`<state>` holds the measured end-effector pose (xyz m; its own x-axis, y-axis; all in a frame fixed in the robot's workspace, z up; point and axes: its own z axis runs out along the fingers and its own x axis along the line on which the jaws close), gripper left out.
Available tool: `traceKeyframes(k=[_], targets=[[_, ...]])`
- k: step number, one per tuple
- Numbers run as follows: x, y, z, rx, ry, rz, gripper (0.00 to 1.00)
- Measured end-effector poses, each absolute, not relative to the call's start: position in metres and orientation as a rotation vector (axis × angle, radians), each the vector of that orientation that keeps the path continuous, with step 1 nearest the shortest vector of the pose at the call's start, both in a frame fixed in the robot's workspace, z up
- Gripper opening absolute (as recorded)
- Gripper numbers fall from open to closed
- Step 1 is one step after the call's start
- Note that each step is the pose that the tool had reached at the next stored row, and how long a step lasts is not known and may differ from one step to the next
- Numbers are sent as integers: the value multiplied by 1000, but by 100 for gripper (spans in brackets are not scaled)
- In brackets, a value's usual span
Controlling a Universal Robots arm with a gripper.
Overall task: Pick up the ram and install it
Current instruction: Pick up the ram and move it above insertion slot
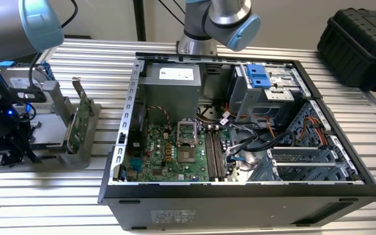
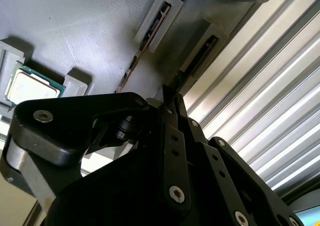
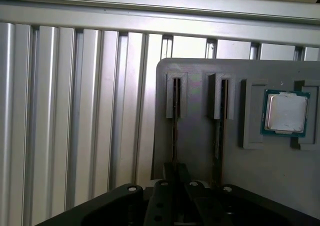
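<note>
Two rams stand on edge in slots of a grey holder [image 3: 200, 186]. In both wrist views they appear as thin dark strips: one ram [image 3: 175, 136] [image 2: 131, 68] runs straight under my gripper [image 3: 176, 172] [image 2: 170, 98], and the other ram [image 3: 218, 136] [image 2: 197, 56] sits in the neighbouring slot. In the exterior view my gripper [image 1: 2, 156] hangs low over the holder [image 1: 51, 159] at the exterior view's left. The open computer case [image 1: 240, 196] lies in the middle, with the motherboard's long memory slots [image 1: 215, 152] bare.
A processor chip [image 3: 285, 112] [image 2: 30, 86] rests in a recess of the holder beside the slots. A green card with a metal bracket [image 1: 77, 122] stands upright in the holder. A second arm's base [image 1: 207, 24] is behind the case, and a black hard case [image 1: 364, 44] is at the back right.
</note>
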<state>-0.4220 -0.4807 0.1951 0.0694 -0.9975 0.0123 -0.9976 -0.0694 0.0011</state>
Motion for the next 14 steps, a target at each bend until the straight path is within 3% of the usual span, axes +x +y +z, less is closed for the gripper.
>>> traceKeyframes(k=[14], targets=[[-422, -481, 195, 2290, -2137, 13, 0]])
